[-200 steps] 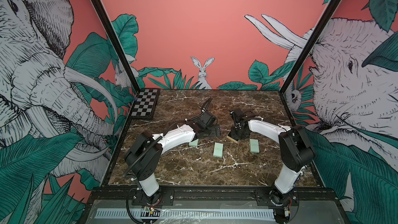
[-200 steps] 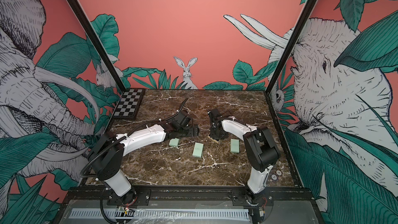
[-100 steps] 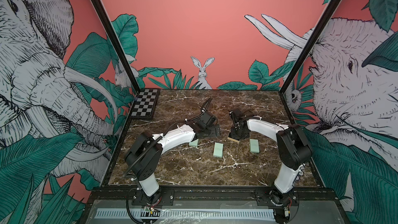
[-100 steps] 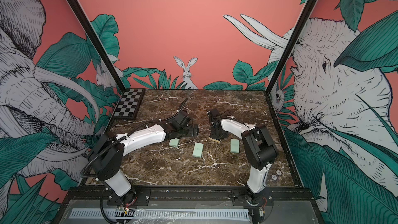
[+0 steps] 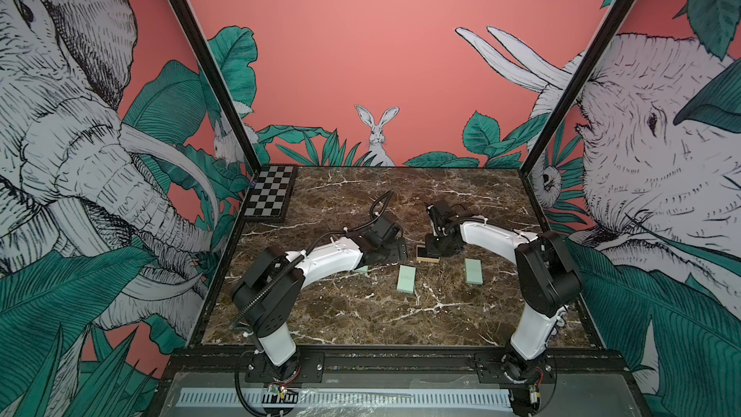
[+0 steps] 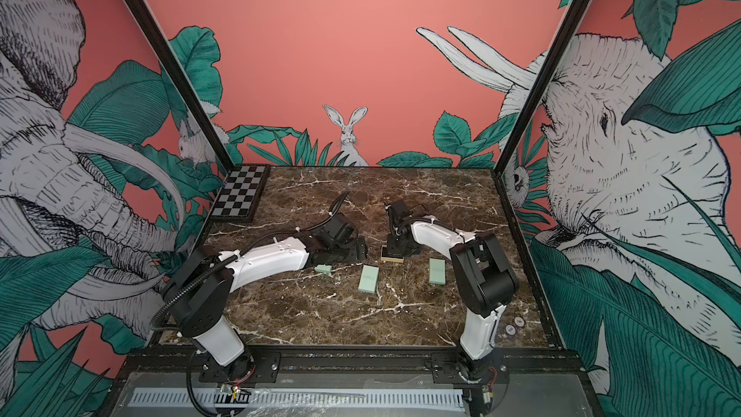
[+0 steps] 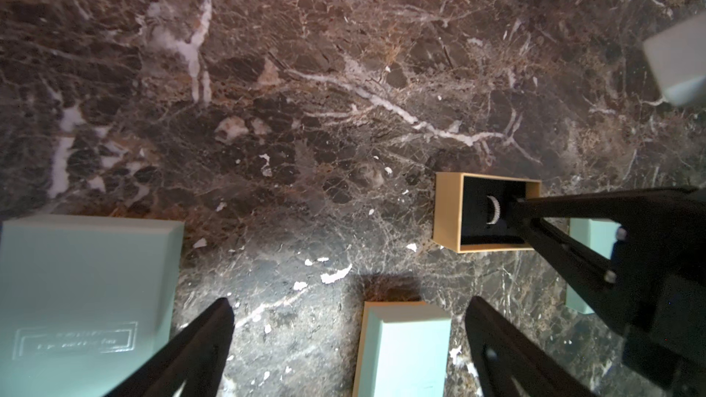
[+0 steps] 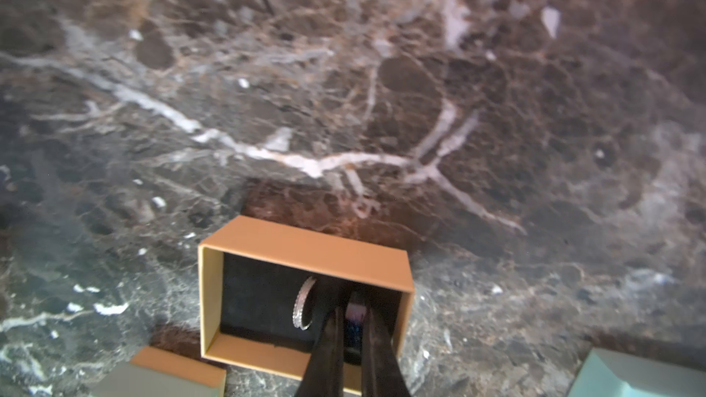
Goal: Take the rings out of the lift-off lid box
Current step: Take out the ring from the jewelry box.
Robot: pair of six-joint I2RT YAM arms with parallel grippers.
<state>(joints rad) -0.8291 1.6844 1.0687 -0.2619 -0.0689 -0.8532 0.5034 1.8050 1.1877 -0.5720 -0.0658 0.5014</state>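
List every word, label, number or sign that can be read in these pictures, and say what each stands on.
No text can be quoted.
Mint-green box top, left wrist view: an embossed line of lettering inside a rectangular frame, too blurred to read.
Mint-green box mid-table, in a top view: a faint mark on its top, too small to read.
Round discs beside the right arm's base: any marking too small to read.

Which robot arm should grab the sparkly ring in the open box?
Right. The right gripper is inside the open box, beside the sparkly ring; the left gripper hangs open, apart from the box.
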